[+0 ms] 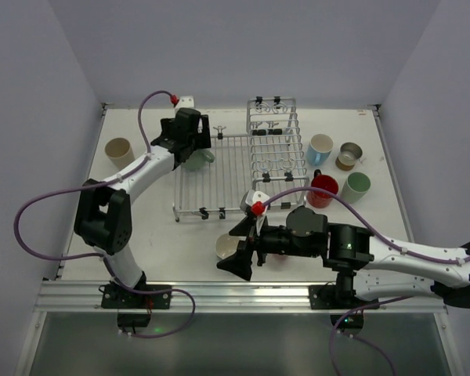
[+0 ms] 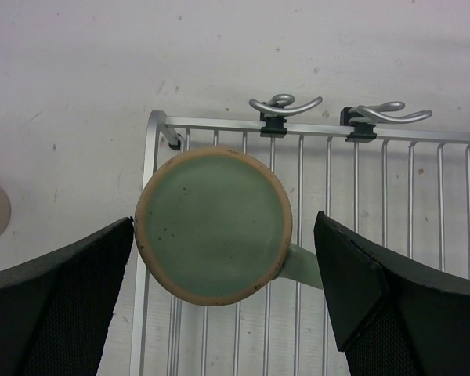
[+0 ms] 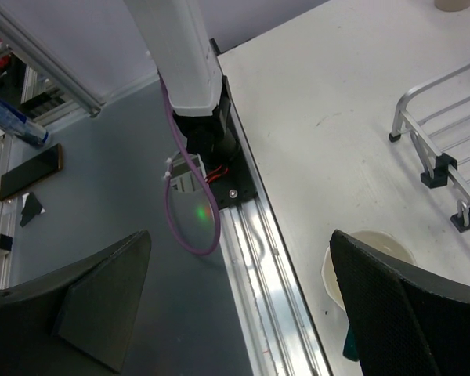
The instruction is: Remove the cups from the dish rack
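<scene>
A sage green mug stands upside down at the far left corner of the silver wire dish rack, with its handle pointing right. My left gripper is open above it, one finger on each side and neither touching. In the top view the left gripper covers most of that mug. My right gripper is open and empty over the table's front rail. A cream-inside cup stands on the table beside its right finger, partly hidden by it.
Beside the rack, on the table to its right, stand a light blue cup, a tan cup, a red mug and a pale green cup. A beige cup stands far left. The raised pronged section is on the rack's right.
</scene>
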